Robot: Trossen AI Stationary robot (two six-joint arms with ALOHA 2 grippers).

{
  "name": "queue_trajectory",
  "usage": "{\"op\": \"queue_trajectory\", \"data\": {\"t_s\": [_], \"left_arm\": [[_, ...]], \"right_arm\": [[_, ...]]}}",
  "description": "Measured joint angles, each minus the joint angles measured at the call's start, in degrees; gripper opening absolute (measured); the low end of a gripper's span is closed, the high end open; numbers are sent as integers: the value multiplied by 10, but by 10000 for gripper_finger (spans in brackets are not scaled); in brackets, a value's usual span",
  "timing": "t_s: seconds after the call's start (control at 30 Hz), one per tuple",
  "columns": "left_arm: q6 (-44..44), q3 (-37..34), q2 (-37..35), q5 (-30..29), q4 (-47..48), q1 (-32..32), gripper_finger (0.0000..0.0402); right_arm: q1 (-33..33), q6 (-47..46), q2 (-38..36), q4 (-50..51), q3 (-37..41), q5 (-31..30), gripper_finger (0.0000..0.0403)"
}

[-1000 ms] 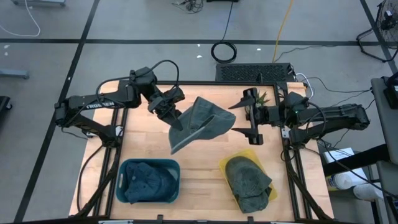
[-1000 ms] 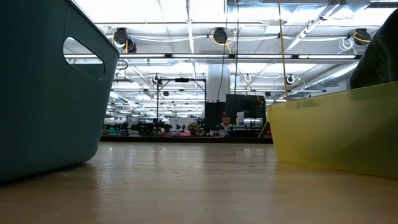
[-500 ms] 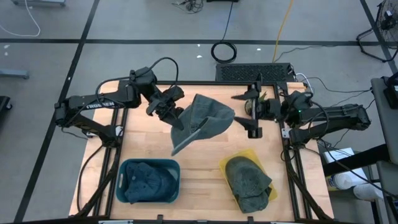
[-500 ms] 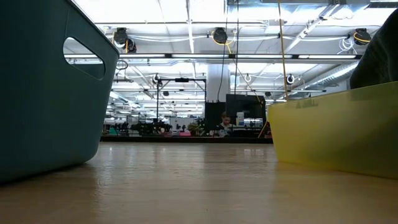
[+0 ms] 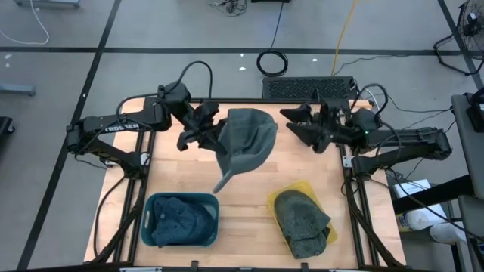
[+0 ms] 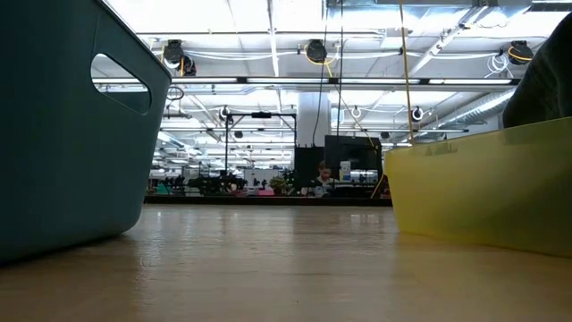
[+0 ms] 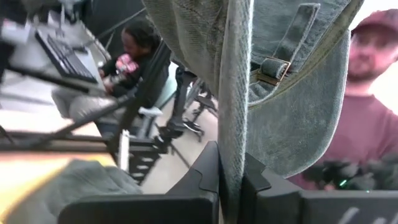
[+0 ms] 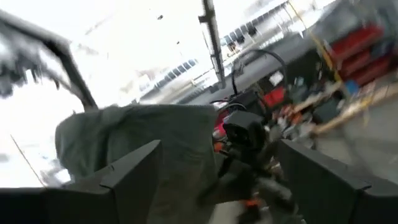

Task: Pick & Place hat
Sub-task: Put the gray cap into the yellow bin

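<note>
A grey-green hat (image 5: pixel 246 140) hangs in the air over the far middle of the table, its brim (image 5: pixel 225 181) pointing toward the near edge. My left gripper (image 5: pixel 210 130) is shut on the hat's left side. The left wrist view shows the hat (image 7: pixel 280 112) with its back strap and buckle (image 7: pixel 273 65). My right gripper (image 5: pixel 297 125) stands open to the right of the hat, apart from it. In its wrist view the hat (image 8: pixel 130 143) lies beyond its fingers (image 8: pixel 134 168). My left gripper pinches a fold of the hat's cloth (image 7: pixel 231 149) between its two fingers, near the back opening with the strap. The fingers come level from the table's left. The hat is lifted clear of the table and hangs beside and below the fingers.
A teal bin (image 5: pixel 151 227) at the near left holds another hat (image 5: pixel 180 219). A yellow bin (image 5: pixel 274 198) at the near right holds a grey hat (image 5: pixel 301 219). In the low view both bins (image 6: pixel 63 134) (image 6: pixel 483 188) flank bare wooden table between them. People show in the room beyond.
My left gripper has rolled in place. The hat has turned with it: it lay spread toward the right and now hangs with its brim toward the near edge. My right gripper has rolled as well and tipped upward, staying right of the hat.
</note>
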State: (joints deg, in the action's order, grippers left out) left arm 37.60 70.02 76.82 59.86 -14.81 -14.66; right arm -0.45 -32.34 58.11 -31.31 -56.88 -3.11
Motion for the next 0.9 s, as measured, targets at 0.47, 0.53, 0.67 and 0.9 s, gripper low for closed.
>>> {"op": "queue_trajectory", "data": {"t_s": [0.47,0.53,0.67,0.9], "left_arm": [[-311,0,0,-116,1,0,10],[-347,0,0,-148,2,0,10],[-417,0,0,-202,20,0,10],[-481,0,0,-226,63,0,10]], "right_arm": [[-22,-401,1,81,0,78,309],[-22,-429,1,79,0,81,309],[-22,-488,3,79,0,80,309],[-22,-568,31,25,0,114,309]]}}
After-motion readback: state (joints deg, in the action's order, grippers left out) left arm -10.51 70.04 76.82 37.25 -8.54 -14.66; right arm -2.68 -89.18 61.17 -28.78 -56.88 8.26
